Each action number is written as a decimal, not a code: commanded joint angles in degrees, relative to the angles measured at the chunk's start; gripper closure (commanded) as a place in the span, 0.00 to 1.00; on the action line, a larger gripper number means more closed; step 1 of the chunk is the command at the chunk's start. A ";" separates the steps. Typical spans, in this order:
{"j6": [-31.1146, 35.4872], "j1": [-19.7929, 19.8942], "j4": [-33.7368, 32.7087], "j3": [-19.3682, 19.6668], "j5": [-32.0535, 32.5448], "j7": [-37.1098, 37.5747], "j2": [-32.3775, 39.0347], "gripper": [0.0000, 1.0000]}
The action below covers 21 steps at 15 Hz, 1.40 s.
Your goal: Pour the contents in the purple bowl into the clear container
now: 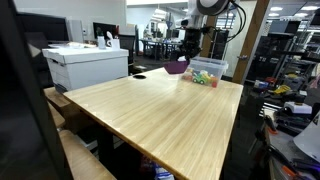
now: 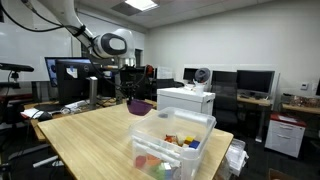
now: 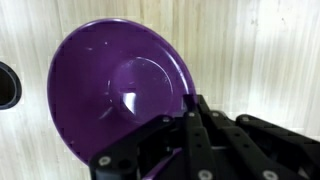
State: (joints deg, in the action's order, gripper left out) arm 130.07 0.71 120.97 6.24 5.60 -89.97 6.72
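Purple bowl point(image 3: 115, 95) hung empty, rim pinched in the shut claw point(image 3: 188, 108), just beside the clear container point(image 2: 205, 140) holding the contents point(image 2: 180, 141). Pouring looked done; next, lower the bowl onto the surface point(image 1: 160, 120).

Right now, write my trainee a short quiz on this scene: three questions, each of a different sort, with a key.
1. True or false: the purple bowl has pieces inside it.
2. Pick one. The hand is: A open above the bowl; B shut on the bowl's rim; C out of every view.
3. Fill in: the colourful pieces lie in the ____.
Key: 1 false, the wrist view shows it empty; 2 B; 3 clear container.
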 commanded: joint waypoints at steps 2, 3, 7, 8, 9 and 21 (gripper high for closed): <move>2.27 1.97 -2.23 -1.51 2.78 -1.91 3.83 0.99; 2.78 2.12 -2.30 -1.63 2.99 -2.22 4.33 0.99; 7.82 3.18 -2.14 -2.10 5.16 -1.71 7.59 0.99; 9.17 3.26 -2.00 -2.04 5.98 -1.03 8.16 0.99; 10.03 3.39 -1.99 -2.05 6.41 -0.92 8.59 0.99; 10.66 5.44 -0.83 -3.74 5.51 -1.45 9.47 0.67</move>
State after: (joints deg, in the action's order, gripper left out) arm 142.79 4.83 119.22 3.88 10.81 -90.07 18.65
